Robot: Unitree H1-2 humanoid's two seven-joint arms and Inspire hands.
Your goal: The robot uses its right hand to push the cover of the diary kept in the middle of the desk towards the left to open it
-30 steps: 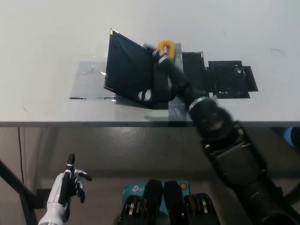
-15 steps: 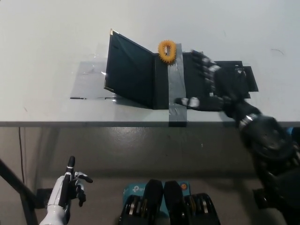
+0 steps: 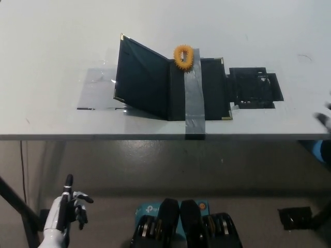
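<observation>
- Head view: the right hand, over the diary's right page half a second ago, has withdrawn to the right edge; only a blurred sliver shows, so its grasp cannot be told.
- The diary stays mid-desk, its cover propped part-open toward the left, grey tape across it, an orange ring at its top.
- Left hand rests low left, fingers curled except the index, empty.

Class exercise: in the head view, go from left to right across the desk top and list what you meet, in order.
Clear tape patch → raised diary cover → orange spiky ring above the grey tape strip → flat right side of the diary → black tape patch.
</observation>
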